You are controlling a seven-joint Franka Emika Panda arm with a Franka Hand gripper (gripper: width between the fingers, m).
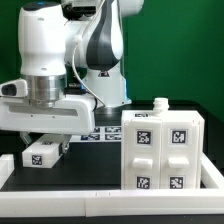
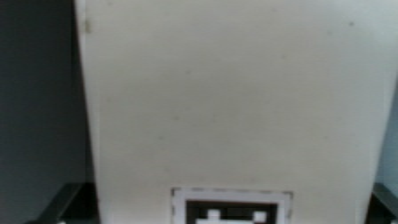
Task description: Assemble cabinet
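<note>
Exterior view: the cabinet point(image 1: 160, 150) stands upright near the table's point(image 1: 95, 168) edge on the exterior view's right, close to the front rim point(image 1: 100, 200). It is a big white blocky box, matte and plastic-looking, with rounded edges. Its front is split into two tall doors, each with a handle and two black-and-white tags, and a small white knob point(image 1: 158, 103) sits on top. The body looks mostly built, though I cannot tell which faces are already filled. At least one piece is left, a loose block point(image 1: 42, 153). It is small, thick, white and tagged, and lies near the table's edge on the exterior view's left, well apart from the cabinet. The gripper point(image 1: 42, 146) is down over that block with its jaws on either side of it, partly apart. I cannot tell whether they are pressing on it yet, and it is not lifted. The marker board point(image 1: 100, 133) lies flat toward the table's back edge. The table is black and non-glossy with a raised white border. Wrist view: the loose block point(image 2: 214, 100) fills the frame as a smooth, featureless white slab with straight edges. One tag point(image 2: 231, 208) sits at one end, and both sides are dark and blurred. Contact cannot be judged here either. My read is that this is the pick-up step, with the carry and fitting to the cabinet not yet done.
</note>
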